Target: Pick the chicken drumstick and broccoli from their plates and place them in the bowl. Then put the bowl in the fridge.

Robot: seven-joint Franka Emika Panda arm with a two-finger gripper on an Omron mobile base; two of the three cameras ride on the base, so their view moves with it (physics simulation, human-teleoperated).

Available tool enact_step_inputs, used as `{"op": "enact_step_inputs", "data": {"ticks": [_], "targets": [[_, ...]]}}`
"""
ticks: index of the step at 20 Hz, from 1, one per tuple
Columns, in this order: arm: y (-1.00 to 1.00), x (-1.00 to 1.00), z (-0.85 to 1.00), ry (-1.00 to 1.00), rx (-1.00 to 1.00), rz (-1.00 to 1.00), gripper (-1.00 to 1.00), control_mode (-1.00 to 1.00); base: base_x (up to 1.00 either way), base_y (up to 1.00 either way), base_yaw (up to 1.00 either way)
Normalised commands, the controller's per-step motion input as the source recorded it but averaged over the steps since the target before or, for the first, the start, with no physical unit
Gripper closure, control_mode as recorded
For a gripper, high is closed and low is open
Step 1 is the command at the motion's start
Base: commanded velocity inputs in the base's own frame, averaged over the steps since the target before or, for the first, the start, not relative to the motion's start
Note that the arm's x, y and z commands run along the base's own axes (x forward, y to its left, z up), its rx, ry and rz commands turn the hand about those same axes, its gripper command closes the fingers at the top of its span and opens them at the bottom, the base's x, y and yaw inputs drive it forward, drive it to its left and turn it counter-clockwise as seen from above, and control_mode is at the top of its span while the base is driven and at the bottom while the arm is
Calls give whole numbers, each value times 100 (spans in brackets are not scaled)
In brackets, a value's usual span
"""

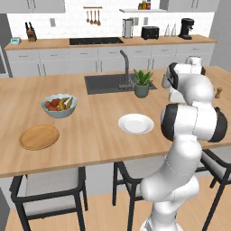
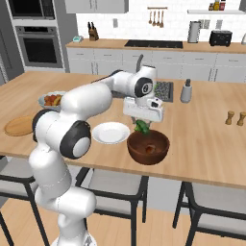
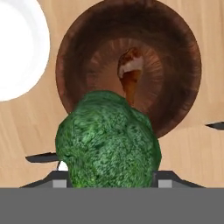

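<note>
My gripper (image 2: 142,123) is shut on the dark green broccoli (image 2: 141,127), holding it just above the near-left rim of the dark wooden bowl (image 2: 144,156). In the hand view the broccoli (image 3: 107,140) sits between both fingertips and hangs over the bowl (image 3: 186,57). The reddish-brown chicken drumstick (image 3: 130,72) lies in the bottom of the bowl, also seen as the drumstick (image 2: 150,148). The white plate (image 2: 110,133) sits bare to the left of the bowl. The wooden plate (image 1: 39,136) lies bare at the counter's left. The fridge is partly in view at the left edge, beside the oven.
A pale bowl of fruit (image 1: 58,106) stands behind the wooden plate. The sink (image 1: 108,83) with its tap and a potted plant (image 1: 142,83) lie beyond. Small shakers (image 2: 235,117) stand at the right. Stools (image 2: 115,185) line the counter's near edge.
</note>
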Motion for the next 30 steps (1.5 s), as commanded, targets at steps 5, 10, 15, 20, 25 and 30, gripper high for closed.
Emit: {"op": "enact_step_inputs", "data": {"ticks": [5, 10, 15, 20, 25, 30], "targets": [[-21, -1, -61, -9, 1, 0, 100, -100, 0, 0, 0], [0, 0, -51, -18, -3, 0, 100, -100, 0, 0, 0], [0, 0, -47, -25, -6, 0, 100, -100, 0, 0, 0], [0, 0, -40, -14, -3, 0, 100, -100, 0, 0, 0], [0, 14, -21, -2, 0, 0, 100, -100, 0, 0, 0], [0, 19, 0, 0, 0, 0, -100, -100, 0, 0, 0]]}}
